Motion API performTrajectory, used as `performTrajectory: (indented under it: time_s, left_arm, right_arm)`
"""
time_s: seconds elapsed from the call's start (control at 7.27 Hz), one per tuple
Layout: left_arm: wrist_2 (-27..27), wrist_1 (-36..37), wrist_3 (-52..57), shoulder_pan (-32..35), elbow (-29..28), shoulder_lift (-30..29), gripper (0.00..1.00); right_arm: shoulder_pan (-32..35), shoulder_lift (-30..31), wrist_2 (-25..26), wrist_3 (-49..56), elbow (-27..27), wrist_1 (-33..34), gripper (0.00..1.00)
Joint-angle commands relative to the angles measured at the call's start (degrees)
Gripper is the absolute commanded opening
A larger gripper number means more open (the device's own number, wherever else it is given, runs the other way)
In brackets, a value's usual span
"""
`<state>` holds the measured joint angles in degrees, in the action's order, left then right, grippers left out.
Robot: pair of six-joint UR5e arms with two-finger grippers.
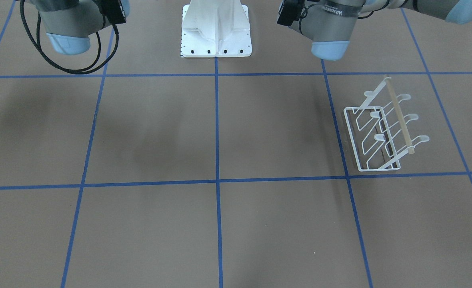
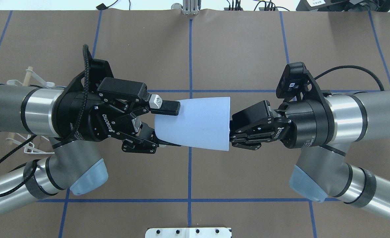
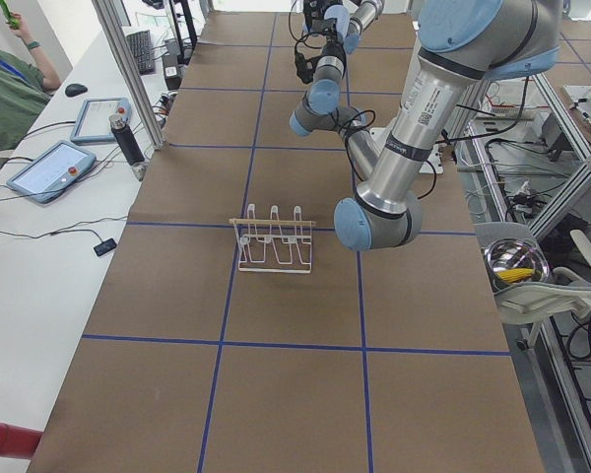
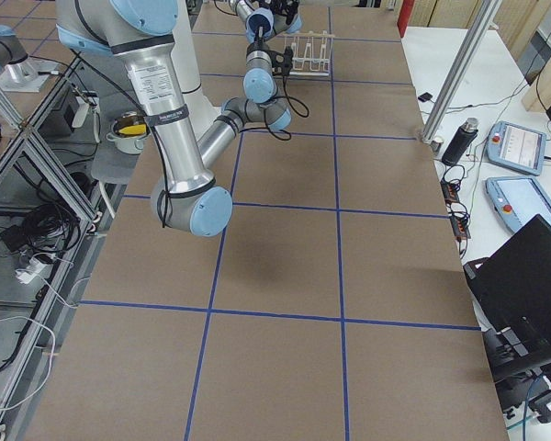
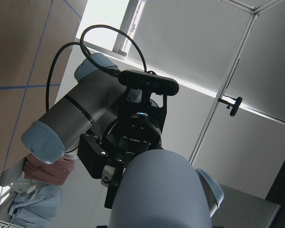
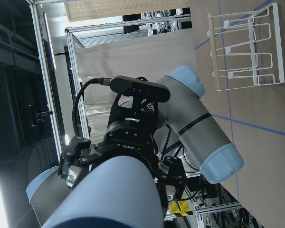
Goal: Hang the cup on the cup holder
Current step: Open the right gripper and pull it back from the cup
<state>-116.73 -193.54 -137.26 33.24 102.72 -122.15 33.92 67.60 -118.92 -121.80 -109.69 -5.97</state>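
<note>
Cup (image 2: 195, 123) lies left-right in mid-air. Right claw (image 2: 232, 132) pinches its rim, and left claw (image 2: 164, 126) is closing on its base. Rack (image 1: 399, 116) stands on the left claw's side.

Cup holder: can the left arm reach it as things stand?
Probably yes. The cup holder stands on that arm's side, with nothing near it on the table; but the left pincer is busy at the cup.

Light-blue cup (image 2: 195, 124) lies sideways in midair; white cup holder (image 1: 384, 128) stands upright.
</note>
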Motion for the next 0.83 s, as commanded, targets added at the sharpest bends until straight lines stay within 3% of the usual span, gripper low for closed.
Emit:
performTrajectory:
  time_s: [0.0, 0.14, 0.28, 0.41, 0.55, 0.69]
  left_arm:
    - [0.0, 0.0, 0.1, 0.0, 0.0, 0.0, 0.62]
    - [0.0, 0.0, 0.1, 0.0, 0.1, 0.0, 0.55]
    - [0.0, 0.0, 0.1, 0.1, 0.1, 0.0, 0.45]
    - [0.0, 0.0, 0.0, 0.0, 0.1, 0.0, 0.31]
    - [0.0, 0.0, 0.1, 0.0, 0.1, 0.0, 0.10]
    - [0.0, 0.0, 0.1, 0.1, 0.1, 0.1, 0.00]
  right_arm:
    - [-0.2, 0.1, -0.1, 0.1, 0.0, -0.1, 0.00]
    - [-0.3, 0.0, -0.1, 0.1, 0.0, -0.1, 0.00]
    - [-0.8, 0.0, 0.0, 0.1, 0.2, -1.1, 0.35]
    - [-1.1, 0.1, 0.1, 0.1, 0.4, -1.9, 0.96]
    - [-1.1, 0.5, 0.2, 0.2, 0.4, -2.0, 1.00]
    - [-1.1, 0.5, 0.2, 0.2, 0.3, -2.0, 1.00]
